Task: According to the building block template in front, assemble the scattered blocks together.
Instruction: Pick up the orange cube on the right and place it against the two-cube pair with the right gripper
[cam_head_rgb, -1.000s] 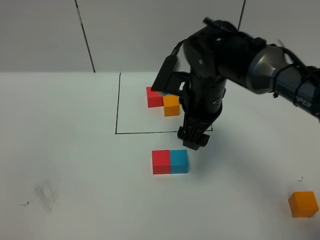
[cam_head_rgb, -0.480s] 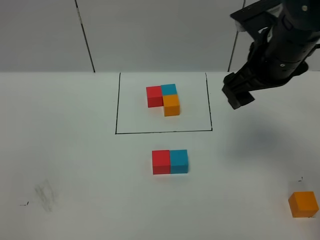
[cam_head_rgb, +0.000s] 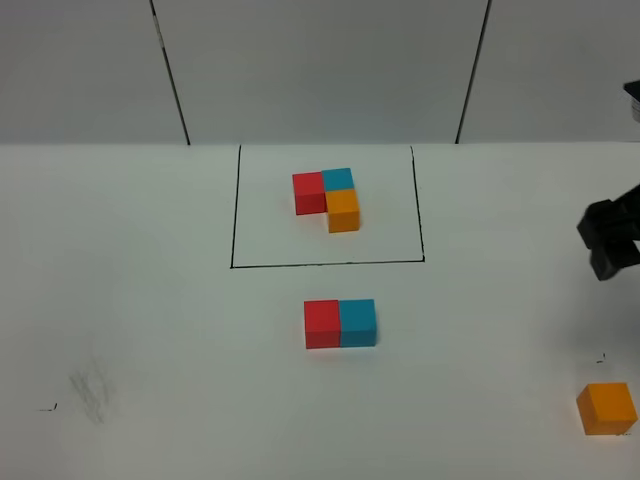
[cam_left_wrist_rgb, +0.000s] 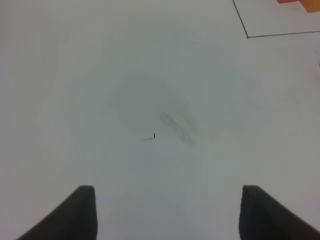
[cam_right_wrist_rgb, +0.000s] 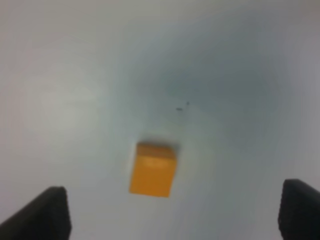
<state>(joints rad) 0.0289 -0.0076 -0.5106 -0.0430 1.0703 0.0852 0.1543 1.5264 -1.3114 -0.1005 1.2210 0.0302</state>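
**Cubes, six in all.**
- Three are joined as the building block template (cam_head_rgb: 327, 197): red and blue in a row, with orange set against the blue on the near side.
- Three are loose:
  - The red cube (cam_head_rgb: 322, 323) and the blue cube (cam_head_rgb: 358, 322) touch side by side, red on the left. They sit just in front of the near line of the outline.
  - The orange cube (cam_head_rgb: 606, 408) stands alone, well apart from the pair, at the near right of the table.

**Tools, two.**
- The left tool (cam_left_wrist_rgb: 170, 212) has its jaws standing apart over bare table, with nothing between them.
- The right tool (cam_head_rgb: 610, 240) is at the right edge of the high view. Its jaws are spread wide and hold nothing. Its wrist view, which is blurred, shows the orange cube lying ahead of the fingertips and untouched.

**Surface and room.**
- One white table (cam_head_rgb: 150, 300) has a faint grey smudge (cam_head_rgb: 90, 385) at the near left.
- Behind it is a pale wall (cam_head_rgb: 320, 70) crossed by two dark seams (cam_head_rgb: 170, 70).

**Enclosure.**
- One thin black outline (cam_head_rgb: 232, 210) is drawn on the table as a rectangle.
- Inside it is only the template, towards the far side.
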